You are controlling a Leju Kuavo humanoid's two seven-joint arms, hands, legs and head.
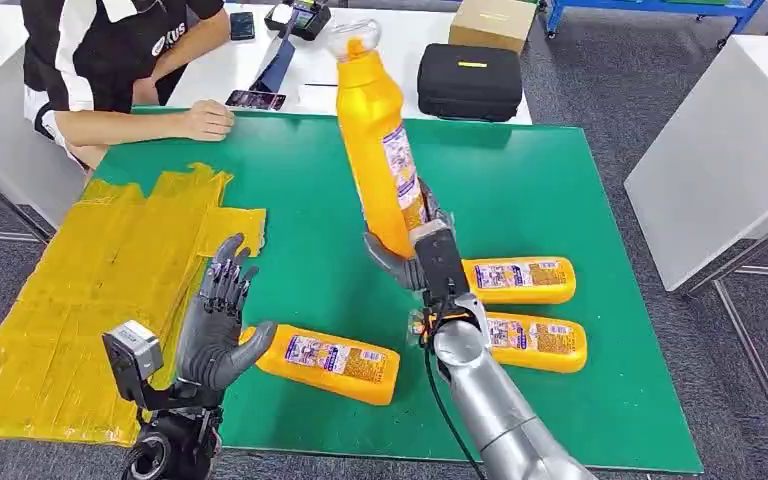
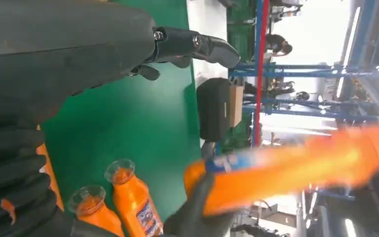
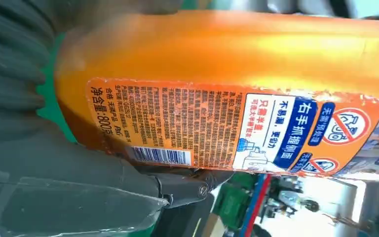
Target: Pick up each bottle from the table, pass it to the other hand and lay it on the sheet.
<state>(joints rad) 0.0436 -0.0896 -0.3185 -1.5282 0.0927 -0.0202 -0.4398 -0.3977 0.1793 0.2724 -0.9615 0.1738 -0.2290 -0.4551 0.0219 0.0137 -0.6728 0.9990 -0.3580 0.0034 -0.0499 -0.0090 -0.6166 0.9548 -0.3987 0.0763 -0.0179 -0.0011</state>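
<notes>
Presently the right hand (image 1: 415,262) grips the base of one orange bottle (image 1: 378,150) and holds it raised above the green table (image 1: 560,190), cap uppermost, leaning slightly toward the robot's left. In the right wrist view the bottle's printed label (image 3: 217,128) faces the camera, with a finger (image 3: 187,185) pressed under its edge.

The left hand (image 1: 215,325) is open and holds nothing; fingers are spread and pointing up, palm turned toward the right hand, positioned high over the table's near left part. The two hands are well apart.

Three further bottles lie flat on the table. One (image 1: 325,362) lies just beside the left hand, its neck end toward that hand. Two others (image 1: 518,280) (image 1: 535,342) lie side by side near the right forearm. In the left wrist view two of the lying bottles show their clear caps (image 2: 119,170).

The yellow sheet (image 1: 80,300) covers the table's left side and carries no bottle.

A person (image 1: 110,60) sits at the far left corner, one hand (image 1: 205,120) resting on the table edge. A black case (image 1: 470,82) and a cardboard box (image 1: 493,22) stand on the white table beyond.
</notes>
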